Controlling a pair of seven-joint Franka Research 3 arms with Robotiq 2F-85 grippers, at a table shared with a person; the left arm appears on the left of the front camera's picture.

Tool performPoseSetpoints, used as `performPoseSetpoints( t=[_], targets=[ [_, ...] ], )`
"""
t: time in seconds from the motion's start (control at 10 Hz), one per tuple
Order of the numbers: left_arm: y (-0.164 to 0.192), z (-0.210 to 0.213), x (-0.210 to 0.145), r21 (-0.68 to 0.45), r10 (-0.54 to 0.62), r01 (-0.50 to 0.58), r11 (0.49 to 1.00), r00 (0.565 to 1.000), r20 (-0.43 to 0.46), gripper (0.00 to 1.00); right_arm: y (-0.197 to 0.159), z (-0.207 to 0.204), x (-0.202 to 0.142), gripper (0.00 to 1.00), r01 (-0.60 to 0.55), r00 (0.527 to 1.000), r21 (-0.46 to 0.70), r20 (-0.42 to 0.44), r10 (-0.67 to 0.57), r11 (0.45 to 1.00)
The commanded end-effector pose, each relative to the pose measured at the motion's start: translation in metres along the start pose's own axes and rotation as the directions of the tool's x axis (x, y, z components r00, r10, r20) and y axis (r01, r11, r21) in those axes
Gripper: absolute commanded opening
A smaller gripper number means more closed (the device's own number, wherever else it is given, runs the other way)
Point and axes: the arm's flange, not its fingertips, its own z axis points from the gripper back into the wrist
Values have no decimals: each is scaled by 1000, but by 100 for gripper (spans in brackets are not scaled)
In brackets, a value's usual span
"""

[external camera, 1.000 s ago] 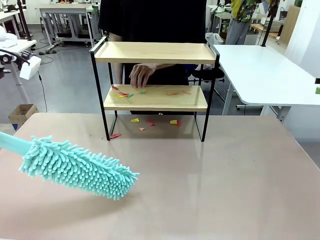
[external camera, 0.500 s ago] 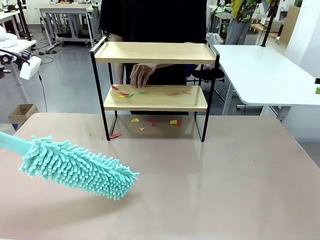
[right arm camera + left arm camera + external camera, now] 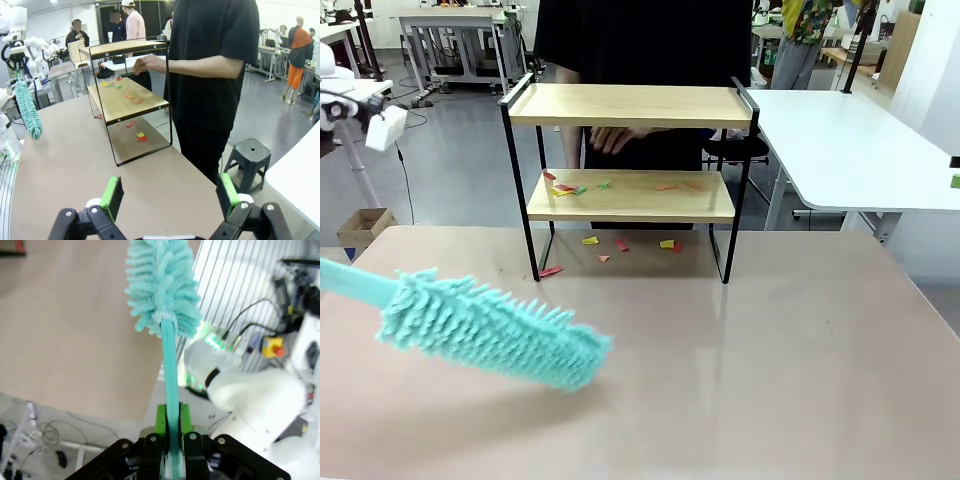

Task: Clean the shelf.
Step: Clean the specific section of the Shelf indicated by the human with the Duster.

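While the left gripper stood at the bottom centre of the left wrist view, its green pads were pinched narrow on the thin teal handle of a duster. The duster's fluffy head pointed to the top of that frame. In the front view the duster crossed the lower left. Its handle came in from the left edge and its blurred head slanted down to the right, low over the table. Whether it touched the surface could not be told.

At the bottom of the right wrist view, the right gripper had its jaws spread wide over the table, gripping nothing.

Farther off, the shelf stood upright on its four legs at the table's far side, in the upper centre of the front view. Its lower board carried small coloured paper scraps, mostly on the left half. More scraps lay on the table beneath it, and one red piece lay just beside the front left leg.

Behind the shelf, a person's hand hung between the two boards, above the lower one and apart from the scraps.
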Motion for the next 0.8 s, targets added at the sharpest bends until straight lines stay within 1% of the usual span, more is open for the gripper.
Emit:
performPoseSetpoints(
  t=[0.0, 0.1, 0.2, 0.3, 0.4, 0.6, 0.7],
  targets=[
    [-8, 18, 19, -58, 48, -38, 998, 983, 179, 13, 1, -1, 3, 100, -6, 1000, -1, 2, 6, 1000],
    [-16, 28, 30, -72, 79, -63, 995, 968, 239, 13, 1, -1, 3, 100, -6, 1000, -1, 2, 6, 1000],
    [-28, 37, 42, -97, 134, -109, 989, 940, 313, 13, 1, -1, 3, 100, -6, 1000, -1, 2, 6, 1000],
    [-44, 47, 59, -143, 244, -203, 969, 883, 401, 13, 1, -1, 3, 100, -6, 1000, -1, 2, 6, 1000],
    [-55, 51, 79, -135, 371, -347, 928, 825, 426, 13, 1, -1, 3, 100, -6, 1000, -1, 2, 6, 1000],
    [-76, 52, 116, -136, 485, -480, 867, 747, 455, 13, 1, -1, 3, 100, -6, 1000, -1, 2, 6, 1000],
    [-81, 46, 139, -112, 508, -524, 844, 716, 479, 13, 1, -1, 3, 100, -6, 1000, -1, 2, 6, 1000]
  ],
)
